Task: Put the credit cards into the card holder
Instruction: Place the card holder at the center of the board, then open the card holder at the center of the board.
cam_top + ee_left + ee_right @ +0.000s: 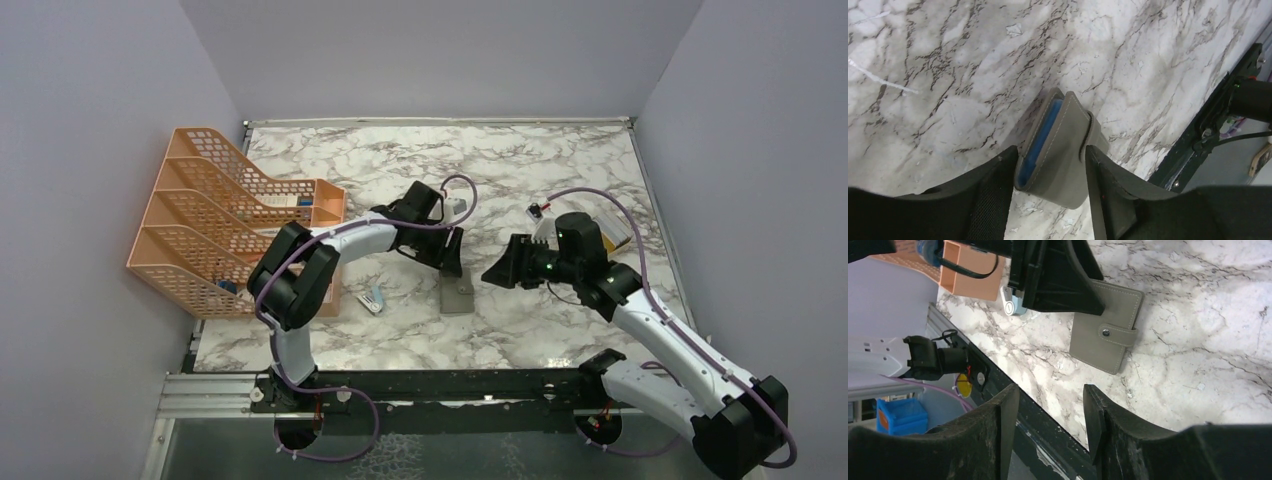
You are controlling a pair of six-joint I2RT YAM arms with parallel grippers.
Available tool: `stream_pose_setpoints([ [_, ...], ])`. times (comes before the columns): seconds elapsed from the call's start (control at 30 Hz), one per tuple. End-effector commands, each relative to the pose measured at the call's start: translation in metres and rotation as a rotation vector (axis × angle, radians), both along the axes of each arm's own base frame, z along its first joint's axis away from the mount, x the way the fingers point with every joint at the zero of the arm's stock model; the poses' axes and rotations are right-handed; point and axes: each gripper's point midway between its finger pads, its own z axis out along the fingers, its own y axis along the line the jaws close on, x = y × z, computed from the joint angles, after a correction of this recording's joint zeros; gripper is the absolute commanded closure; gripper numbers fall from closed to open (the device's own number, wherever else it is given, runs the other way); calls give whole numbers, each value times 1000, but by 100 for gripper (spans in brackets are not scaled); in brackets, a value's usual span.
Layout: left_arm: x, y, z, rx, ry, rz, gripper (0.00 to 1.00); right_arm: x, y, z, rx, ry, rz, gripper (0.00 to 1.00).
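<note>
The card holder (457, 295) lies folded shut on the marble, grey with its snap tab fastened (1108, 325). In the left wrist view a light blue edge shows along its side (1068, 130). My left gripper (452, 268) hangs right over its far end. It is open (1050, 150), and the card holder sits between the fingers with a thin gap at the left finger (998, 190). My right gripper (492, 272) hovers just right of the card holder, open and empty (1050, 387), looking across at it. The credit cards are out of view.
An orange mesh file rack (215, 215) fills the left side. A small white and blue object (372, 300) lies left of the card holder. A tan tray (615, 232) sits partly hidden behind the right arm. The black rail (430, 385) marks the near table edge.
</note>
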Motion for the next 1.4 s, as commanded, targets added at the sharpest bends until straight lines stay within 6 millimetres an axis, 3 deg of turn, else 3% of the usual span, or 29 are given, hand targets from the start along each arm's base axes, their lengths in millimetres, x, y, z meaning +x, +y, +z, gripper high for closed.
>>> stream_pose_setpoints([
  [0.0, 18, 6, 25, 21, -110, 52, 38, 3, -8, -9, -40, 48, -80, 51],
  [0.07, 22, 14, 32, 42, -147, 97, 32, 5, -11, -14, -51, 59, -108, 54],
  [0.33, 3, 37, 63, -1, -211, 172, 31, 18, -5, -32, -81, 158, -164, 62],
  [0.47, -7, 53, 97, -49, -327, 179, 31, 25, 10, -36, -82, 163, -142, 63],
  [0.63, -8, 87, 132, -28, -537, 231, 30, 32, 29, -59, -182, 197, -126, 64],
  [0.83, -7, 131, 149, 12, -718, 379, 30, 36, 55, -75, -279, 187, -108, 66],
  [1.0, -6, 167, 183, 25, -869, 521, 30, 44, 63, -94, -395, 197, -117, 68],
  [1.17, -10, 180, 195, -5, -931, 576, 28, 48, 64, -106, -518, 181, -122, 70],
  [1.37, -9, 181, 194, 17, -927, 574, 28, 46, 59, -128, -672, 167, -109, 72],
])
